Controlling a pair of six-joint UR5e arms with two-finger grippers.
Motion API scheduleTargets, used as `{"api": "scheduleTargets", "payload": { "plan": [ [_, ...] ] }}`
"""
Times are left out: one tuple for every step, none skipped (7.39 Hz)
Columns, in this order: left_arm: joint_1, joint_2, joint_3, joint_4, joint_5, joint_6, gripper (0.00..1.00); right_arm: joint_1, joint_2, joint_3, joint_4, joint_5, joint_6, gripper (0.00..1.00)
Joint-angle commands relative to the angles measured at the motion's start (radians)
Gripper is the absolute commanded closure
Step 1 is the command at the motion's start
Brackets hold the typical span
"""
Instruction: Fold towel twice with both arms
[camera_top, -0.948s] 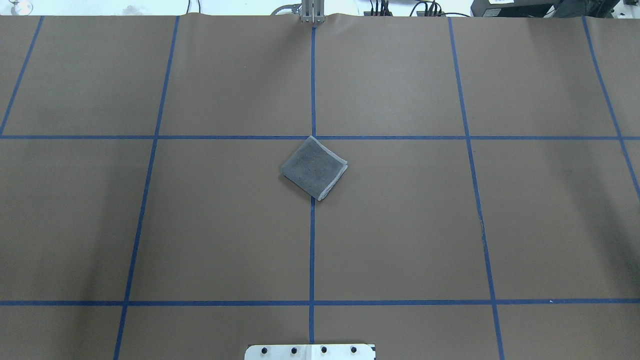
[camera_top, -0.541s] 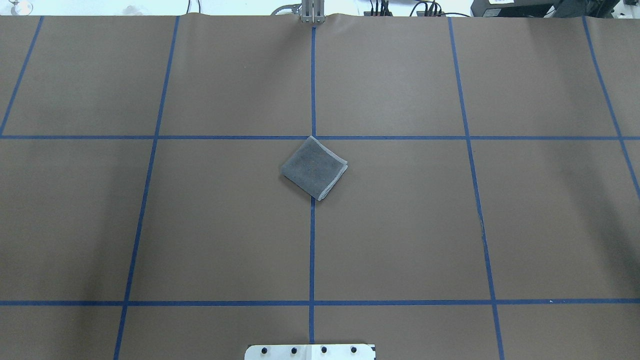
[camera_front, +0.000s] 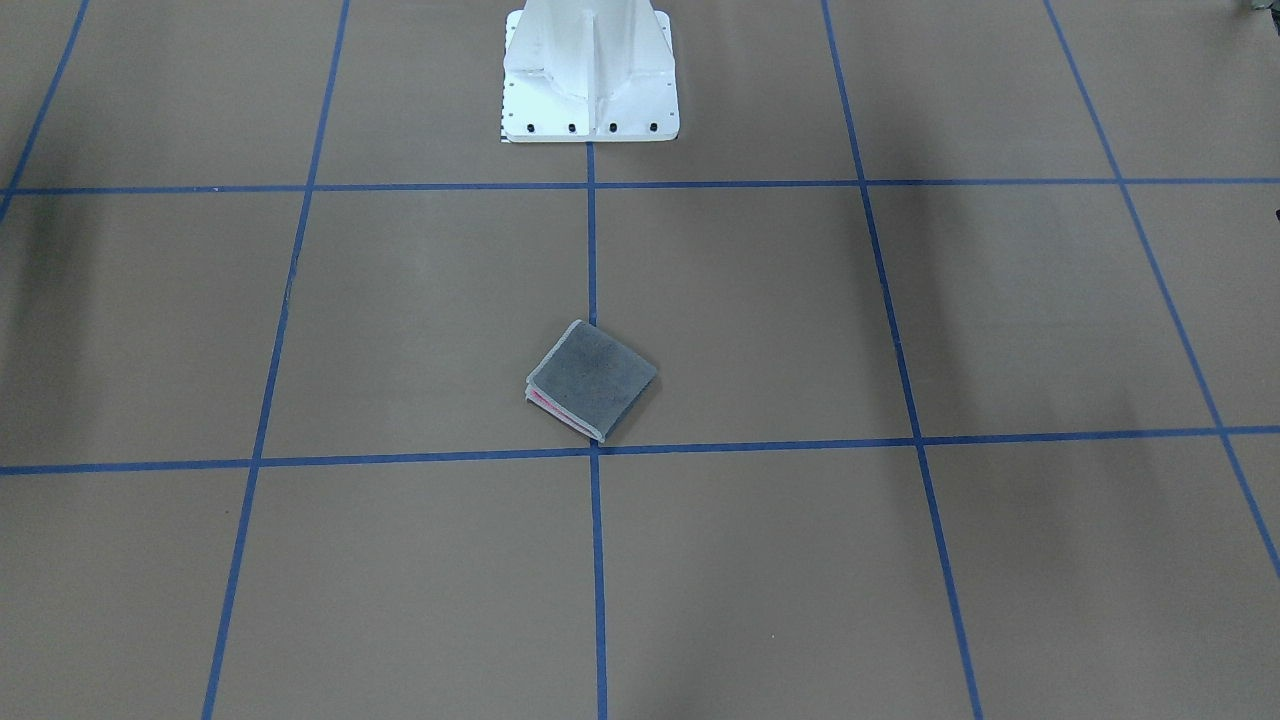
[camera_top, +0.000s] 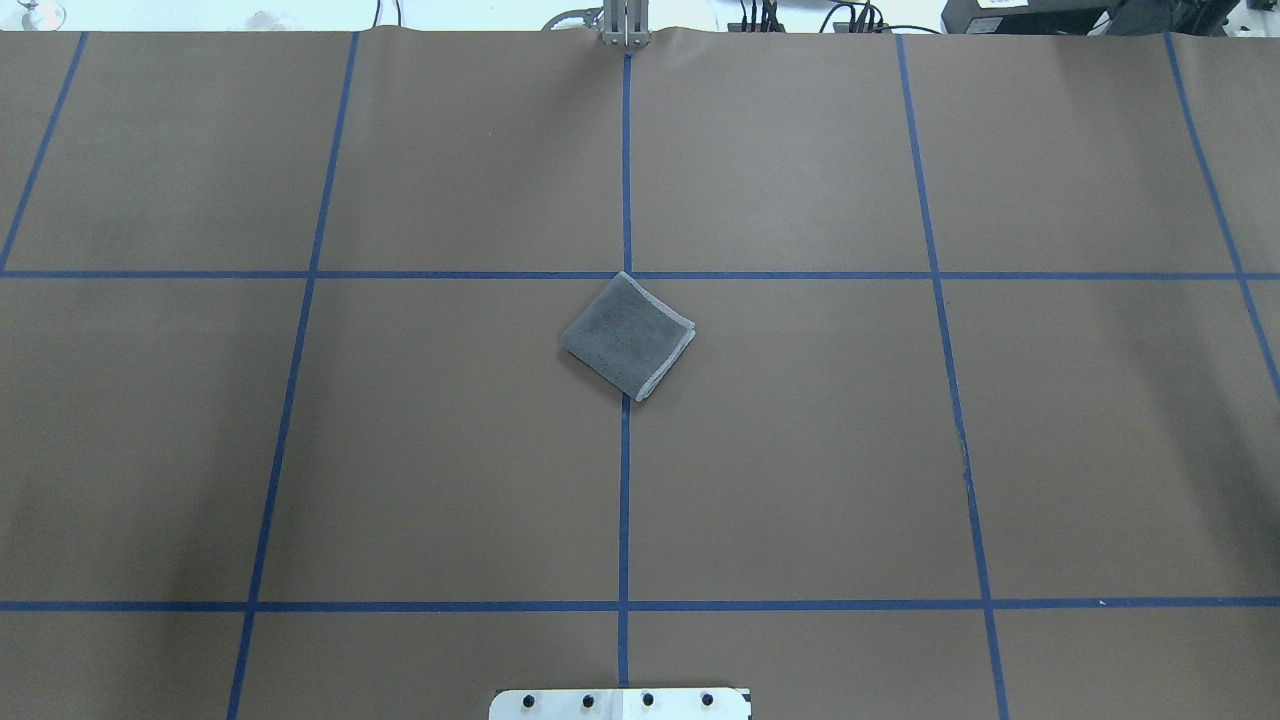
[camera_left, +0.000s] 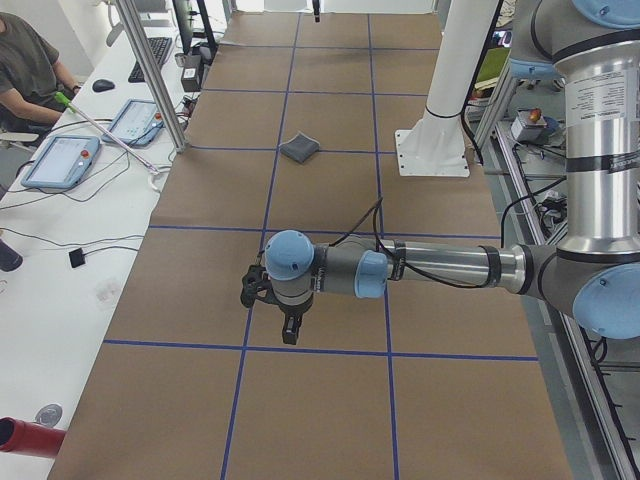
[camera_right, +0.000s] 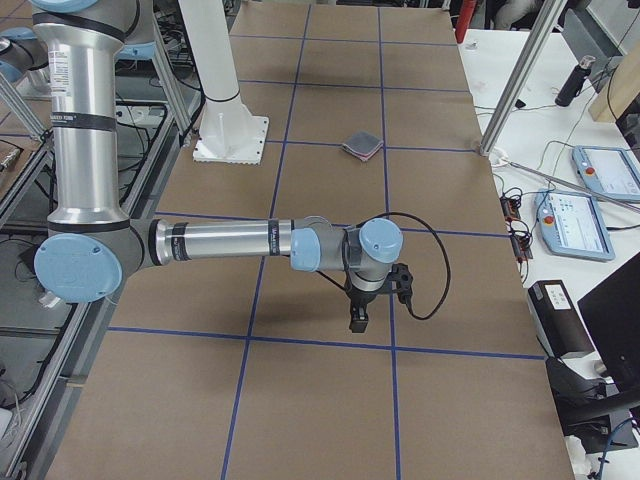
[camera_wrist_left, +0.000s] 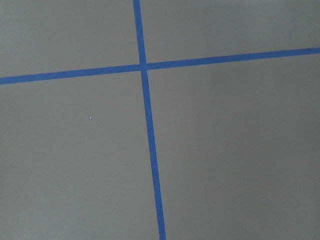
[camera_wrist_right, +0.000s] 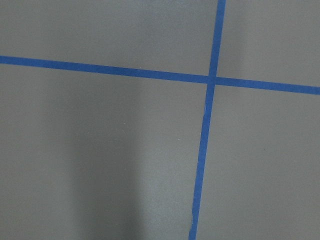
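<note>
As far as the overhead view shows, nothing differs from half a second ago: the towel (camera_top: 628, 337) lies in the same place and in the same shape, at the middle of the table (camera_top: 800, 450). It is folded to a small square, dark grey face up, and it is turned like a diamond. Its 12 o'clock corner touches the crossing of the blue tape (camera_top: 626, 170) lines, and its 6 o'clock corner lies on the centre line. The light edging runs along the two sides toward 1 and 5 o'clock. In the front-facing view a thin pink layer shows between the folds at the side toward 8 o'clock, and the white pedestal (camera_front: 590, 70) stands at 12 o'clock from the towel, well apart. The left arm (camera_left: 440, 268) and the right arm (camera_right: 220, 243) are stretched high over the two ends of the table, well apart from the towel. In the left side view the left gripper (camera_left: 288, 333) points down above the table, near a tape crossing, with the towel at 12 o'clock from it. In the right side view the right gripper (camera_right: 358, 320) hangs in the same manner. Whether the claws are spread or pressed together, I cannot tell. Each wrist view shows only table surface and one tape crossing.
</note>
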Motion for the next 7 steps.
{"api": "scheduleTargets", "payload": {
  "plan": [
    [0.000, -0.016, 0.012, 0.003, 0.008, 0.003, 0.00, 0.001, -0.004, -0.005, 0.001, 0.010, -0.002, 0.00],
    [-0.002, -0.016, 0.012, 0.003, 0.008, 0.001, 0.00, 0.002, -0.002, 0.007, 0.002, 0.010, 0.001, 0.00],
    [-0.011, -0.013, 0.004, 0.003, 0.008, 0.000, 0.00, 0.001, 0.007, -0.001, 0.002, 0.009, 0.000, 0.00],
    [-0.014, -0.008, 0.013, 0.003, 0.035, 0.003, 0.00, 0.001, 0.009, 0.005, 0.002, 0.009, -0.009, 0.00],
    [-0.013, -0.029, 0.022, 0.004, 0.108, 0.000, 0.00, 0.001, 0.010, -0.001, 0.002, 0.010, -0.008, 0.00],
    [-0.013, -0.034, 0.045, 0.001, 0.121, -0.003, 0.00, 0.001, 0.007, 0.020, 0.004, 0.013, -0.009, 0.00],
    [-0.014, -0.031, 0.042, 0.001, 0.107, 0.000, 0.00, -0.001, 0.009, 0.010, 0.001, 0.013, -0.002, 0.00]
  ]
}}
